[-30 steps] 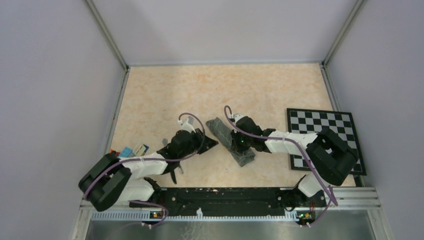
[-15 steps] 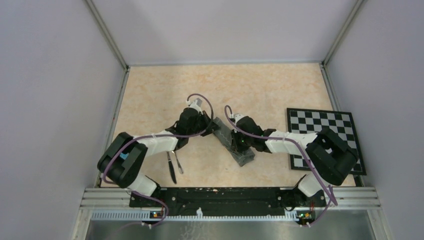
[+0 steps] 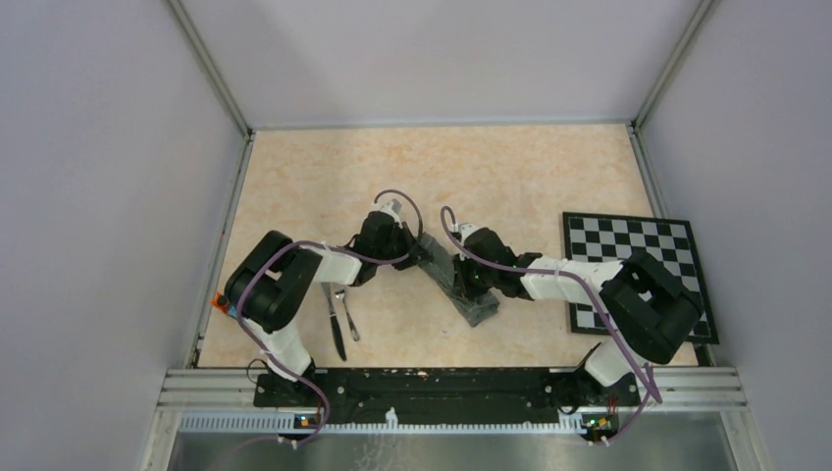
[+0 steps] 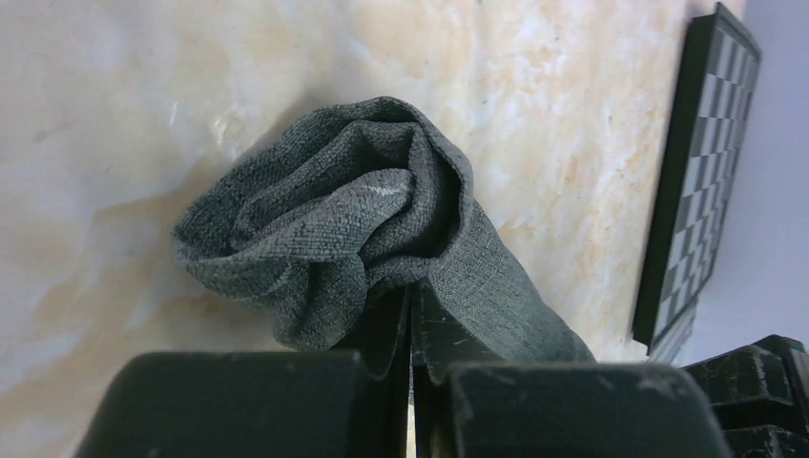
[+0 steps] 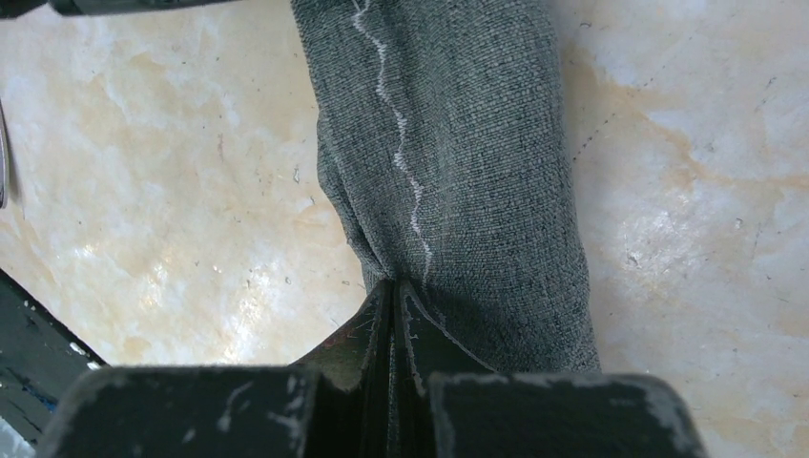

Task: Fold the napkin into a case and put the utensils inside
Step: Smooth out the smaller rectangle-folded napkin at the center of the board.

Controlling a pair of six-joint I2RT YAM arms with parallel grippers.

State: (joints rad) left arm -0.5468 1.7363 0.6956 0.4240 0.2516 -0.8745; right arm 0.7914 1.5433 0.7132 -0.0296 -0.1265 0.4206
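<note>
The napkin (image 3: 473, 294) lies as a narrow rolled dark grey strip, slanting from the middle of the table toward the near right. My left gripper (image 3: 420, 253) is shut on its bunched far end (image 4: 382, 215), with the fingertips pinching a fold. My right gripper (image 3: 459, 285) is shut on the strip's left edge by the light stitched line (image 5: 401, 162). The knife (image 3: 337, 332) and the shorter fork (image 3: 349, 318) lie side by side on the table, left of the napkin and under the left forearm.
A black-and-white checkered board (image 3: 636, 263) lies at the right edge of the table and shows in the left wrist view (image 4: 696, 181). The black base rail (image 3: 422, 385) runs along the near edge. The enclosure walls stand on the left, right and far sides.
My left arm has swung from over the utensils to the napkin's far end and shut on it, uncovering the knife and fork. My right arm has not moved.
</note>
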